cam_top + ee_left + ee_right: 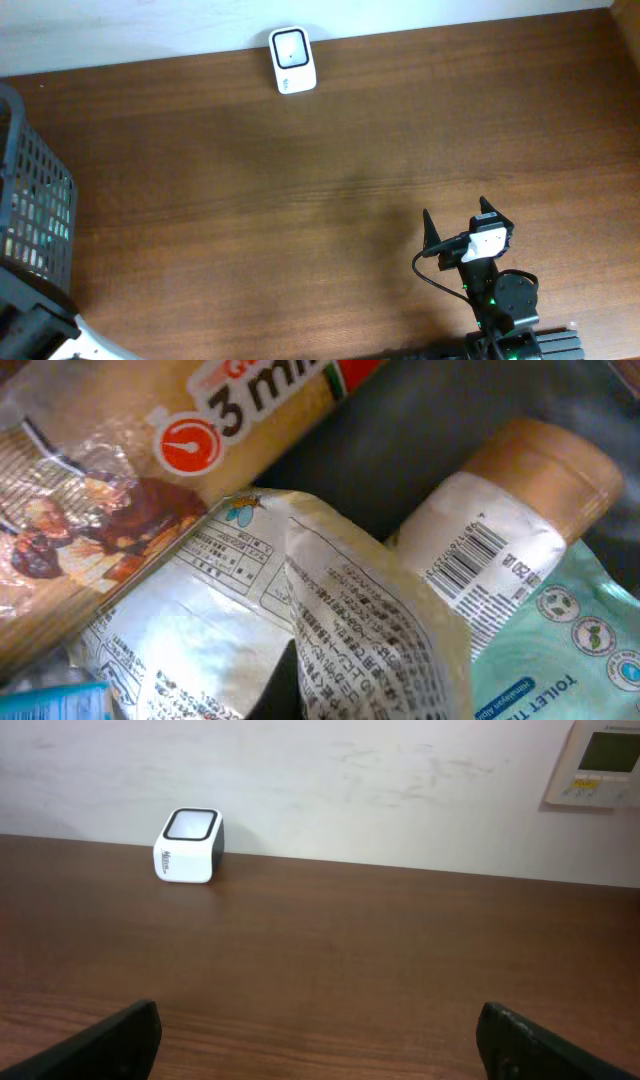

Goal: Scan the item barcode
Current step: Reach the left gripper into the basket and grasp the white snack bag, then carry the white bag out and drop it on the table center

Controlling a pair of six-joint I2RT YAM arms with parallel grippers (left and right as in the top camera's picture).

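Observation:
The white scanner [292, 60] with a black window stands at the table's far edge, also in the right wrist view as the scanner [187, 846]. My left arm [40, 335] reaches into the dark basket [40, 200]. Its wrist view is filled by packages. A crinkled white packet [350, 610] with printed text bunches up towards the camera, pinched at the bottom middle; a dark fingertip shows there, shut on it. A tan tube [500, 530] beside it shows a barcode label. My right gripper [460, 222] hovers open and empty near the front edge, seen as the right gripper [320, 1040] with fingertips [110, 1040] wide apart.
In the basket lie an orange "3 min" food pack [200, 420] and a teal toilet-tissue packet [570, 650]. The brown table [330, 180] stretches between basket and scanner. A wall control panel [600, 760] hangs behind the table.

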